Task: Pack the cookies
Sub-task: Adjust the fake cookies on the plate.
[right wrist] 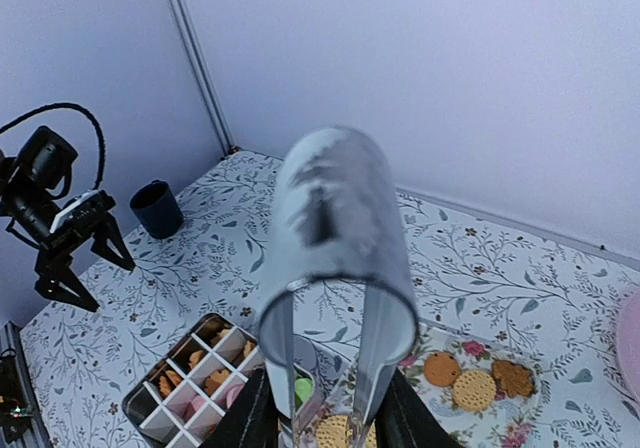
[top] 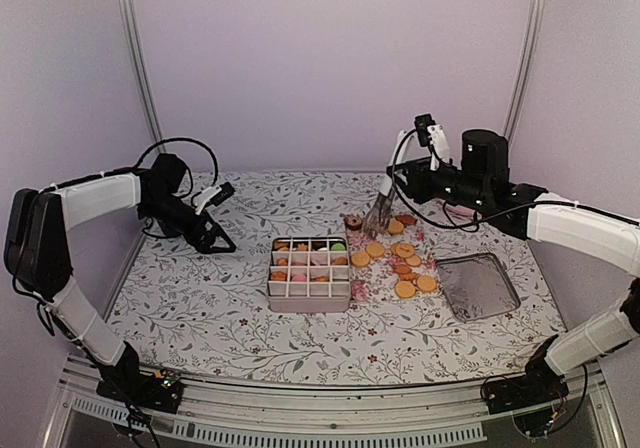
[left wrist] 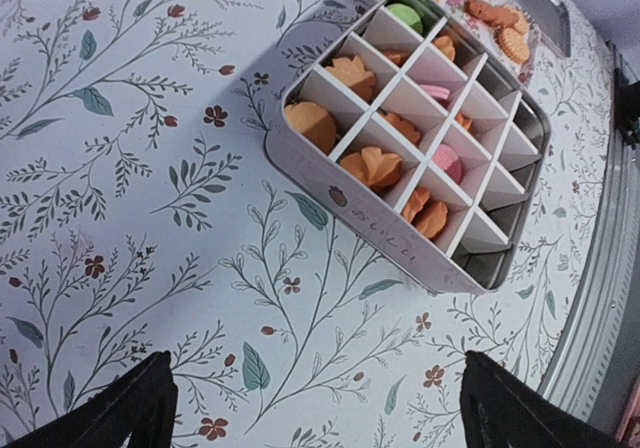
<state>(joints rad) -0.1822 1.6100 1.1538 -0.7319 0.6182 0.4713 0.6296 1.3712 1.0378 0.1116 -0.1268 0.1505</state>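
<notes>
Cookies (top: pixel 404 265), mostly orange-tan rounds, lie loose on a flowered sheet to the right of a white divided tin (top: pixel 310 274). More cookies (left wrist: pixel 383 165) sit in the tin's compartments, with pink ones and a green one (left wrist: pixel 406 15) among them. My right gripper (top: pixel 388 190) is shut on metal tongs (top: pixel 377 215), which hang down over the sheet's far left corner. In the right wrist view the right gripper (right wrist: pixel 325 424) clasps the tongs' (right wrist: pixel 340 258) arms below the looped end, and their tips are out of sight. My left gripper (left wrist: pixel 315 408) stands open over bare tablecloth to the left of the tin.
The tin's lid (top: pixel 478 286) lies open side up at the right. A dark cup (right wrist: pixel 158 208) stands at the back left. A pink plate (right wrist: pixel 632 343) shows at the right edge. The table has a leaf-patterned cloth (top: pixel 200 308) and is walled on three sides.
</notes>
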